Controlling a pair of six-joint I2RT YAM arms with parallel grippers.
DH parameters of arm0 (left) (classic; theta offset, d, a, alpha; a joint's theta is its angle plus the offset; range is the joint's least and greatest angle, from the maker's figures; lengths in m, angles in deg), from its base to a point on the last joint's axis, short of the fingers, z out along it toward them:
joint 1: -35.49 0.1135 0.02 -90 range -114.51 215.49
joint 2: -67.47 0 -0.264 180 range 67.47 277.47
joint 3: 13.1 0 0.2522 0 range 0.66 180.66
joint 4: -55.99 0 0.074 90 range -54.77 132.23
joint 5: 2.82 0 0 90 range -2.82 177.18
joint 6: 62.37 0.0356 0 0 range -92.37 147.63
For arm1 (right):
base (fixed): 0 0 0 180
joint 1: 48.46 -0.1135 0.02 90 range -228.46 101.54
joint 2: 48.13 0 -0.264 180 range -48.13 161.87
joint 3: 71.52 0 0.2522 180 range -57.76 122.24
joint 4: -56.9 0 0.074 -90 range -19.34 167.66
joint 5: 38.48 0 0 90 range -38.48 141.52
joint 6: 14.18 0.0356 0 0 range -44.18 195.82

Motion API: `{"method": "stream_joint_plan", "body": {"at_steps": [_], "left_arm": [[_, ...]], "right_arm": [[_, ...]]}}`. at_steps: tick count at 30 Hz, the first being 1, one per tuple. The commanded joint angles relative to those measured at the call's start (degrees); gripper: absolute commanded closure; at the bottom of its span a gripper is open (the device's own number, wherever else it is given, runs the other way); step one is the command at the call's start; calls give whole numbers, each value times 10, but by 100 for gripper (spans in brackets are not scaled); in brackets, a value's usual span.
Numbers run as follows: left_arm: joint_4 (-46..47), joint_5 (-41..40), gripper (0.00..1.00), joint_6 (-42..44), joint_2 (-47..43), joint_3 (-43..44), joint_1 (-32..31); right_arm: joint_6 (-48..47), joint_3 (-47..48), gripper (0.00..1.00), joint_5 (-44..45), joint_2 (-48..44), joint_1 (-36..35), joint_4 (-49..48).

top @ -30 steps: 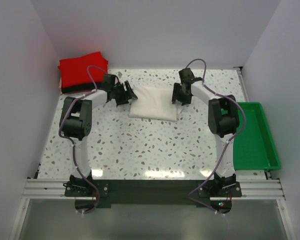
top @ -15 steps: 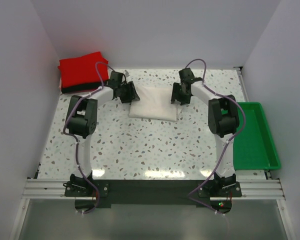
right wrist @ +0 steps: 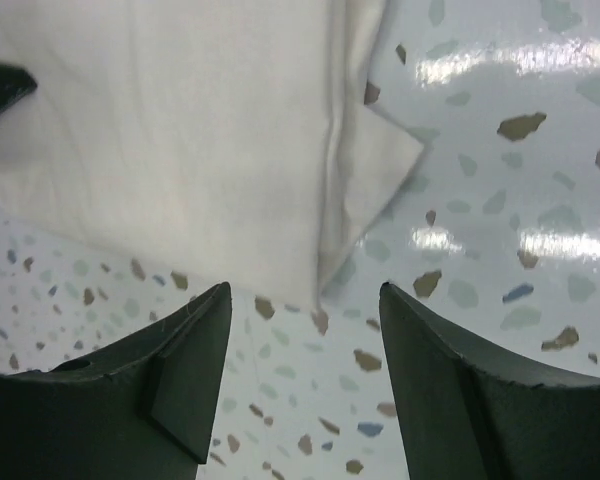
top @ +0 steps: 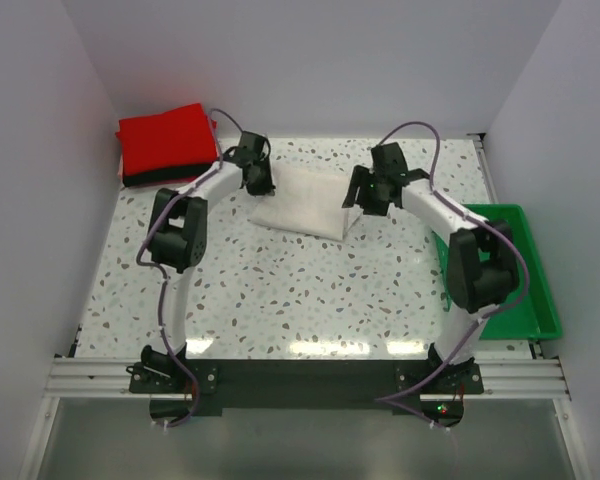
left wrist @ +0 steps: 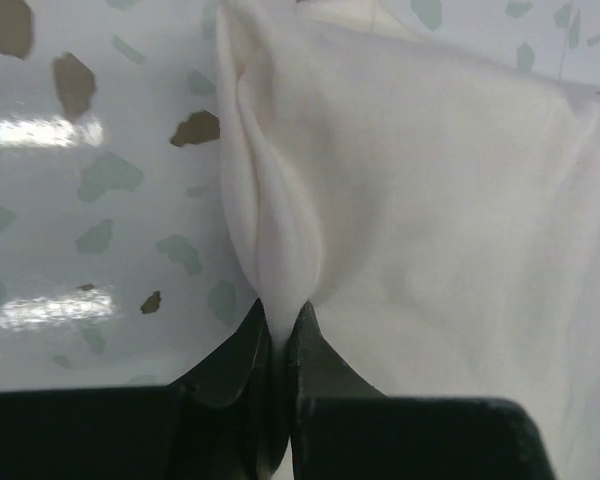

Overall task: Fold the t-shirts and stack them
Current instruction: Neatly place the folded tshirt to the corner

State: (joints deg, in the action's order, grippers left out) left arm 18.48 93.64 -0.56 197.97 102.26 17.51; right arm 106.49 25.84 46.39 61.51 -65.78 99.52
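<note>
A folded cream-white t-shirt (top: 302,203) lies on the speckled table at the back centre. Its left edge is pinched into a raised fold (left wrist: 278,240) between the jaws of my left gripper (top: 263,186), which is shut on the cloth. My right gripper (top: 368,200) hovers open just beyond the shirt's right edge (right wrist: 355,190), with the shirt's near right corner and bare table in view between its fingers (right wrist: 195,345). A red folded t-shirt (top: 167,140) rests on a black one (top: 145,181) in the back left corner.
A green plastic tray (top: 508,270) sits at the table's right edge beside the right arm. White walls close in the table at the left, back and right. Both arm bases stand on the black rail (top: 300,375) at the near edge.
My left gripper moved right onto the shirt's left edge and closed on it. The shirt's left side lifted and skewed slightly. My right arm swung outward, its gripper staying open near the right edge.
</note>
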Motion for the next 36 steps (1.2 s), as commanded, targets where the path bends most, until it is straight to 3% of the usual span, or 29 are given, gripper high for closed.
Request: {"method": "stream_joint_plan", "body": {"at_steps": [1,7,10,16,24,36], "left_arm": [[-46,-147,100,44,-3,80,5],[-80,-258,100,135,7,191,15],[-69,-275,100,157,9,221,35],[-41,-318,100,201,29,287,60],[-1,-310,100,248,63,364,110],[35,-284,100,279,33,388,151]], "right_arm": [[27,-79,36,17,-118,-20,-57],[25,-218,36,0,-240,-33,-76],[21,-263,36,-9,-278,-42,-80],[3,-284,35,-23,-327,-54,-51],[-24,-289,36,-30,-343,-54,-28],[-32,-296,36,-38,-323,-60,-30]]}}
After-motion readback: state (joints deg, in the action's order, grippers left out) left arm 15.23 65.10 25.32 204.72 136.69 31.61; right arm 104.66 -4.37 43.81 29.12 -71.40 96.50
